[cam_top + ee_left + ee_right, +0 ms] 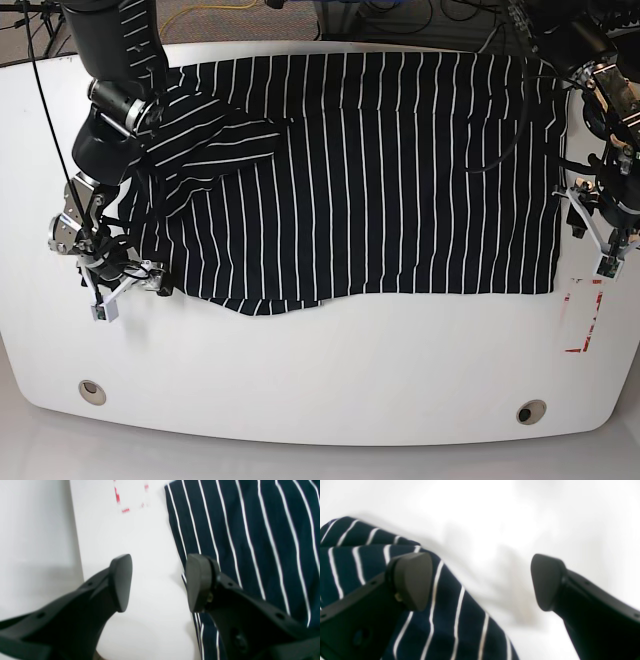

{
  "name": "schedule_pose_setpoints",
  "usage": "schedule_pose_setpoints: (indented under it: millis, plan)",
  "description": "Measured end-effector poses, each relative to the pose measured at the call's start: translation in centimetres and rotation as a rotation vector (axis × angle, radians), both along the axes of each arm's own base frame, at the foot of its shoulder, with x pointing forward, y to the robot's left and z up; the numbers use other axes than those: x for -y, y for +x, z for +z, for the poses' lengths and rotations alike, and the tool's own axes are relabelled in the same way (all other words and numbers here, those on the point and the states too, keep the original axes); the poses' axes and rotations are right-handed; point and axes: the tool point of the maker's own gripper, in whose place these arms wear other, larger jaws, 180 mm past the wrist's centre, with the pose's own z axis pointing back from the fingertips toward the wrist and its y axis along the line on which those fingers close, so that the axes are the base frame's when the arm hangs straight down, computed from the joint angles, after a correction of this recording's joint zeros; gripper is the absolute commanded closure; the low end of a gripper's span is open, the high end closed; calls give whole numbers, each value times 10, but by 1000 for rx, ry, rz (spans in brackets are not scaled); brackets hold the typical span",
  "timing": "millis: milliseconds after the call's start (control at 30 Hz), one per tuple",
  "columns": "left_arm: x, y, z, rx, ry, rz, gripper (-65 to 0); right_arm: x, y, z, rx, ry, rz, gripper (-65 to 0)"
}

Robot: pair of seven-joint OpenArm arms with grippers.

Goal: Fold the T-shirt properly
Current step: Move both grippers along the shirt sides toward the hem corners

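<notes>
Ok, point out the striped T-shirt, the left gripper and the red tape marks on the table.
Dark navy white-striped fabric T-shirt (400, 170): base view, middle of the body.
Left gripper (156, 582): left wrist view, gap between its black fingers.
Red tape marks (585, 320): base view, vertical strip.

Both matte black plastic grippers, left (157, 582) and right (480, 581), carry rounded wedge-shaped pads on screw-holed fingers, while black cylindrical arm segments (112, 60) trail thin black cables.
</notes>
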Motion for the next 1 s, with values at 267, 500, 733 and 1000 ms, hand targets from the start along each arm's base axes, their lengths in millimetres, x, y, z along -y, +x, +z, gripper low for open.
schedule_pose_setpoints:
  millis: [267,500,733,1000]
  plan:
    - [1,-1,-1,-2,-2,0,-325,-26,0,-11,-3,42,19,-550]
    - [1,1,0,0,0,0,-325,-46,-5,-21,-2,90,28,-274]
    - [5,11,-11,-20,-37,-14,-331,-48,-14,-26,-6,78,28,-59]
    - [8,50,-42,-7,-240,67,-336,-46,-20,-27,-2,52,29,-59]
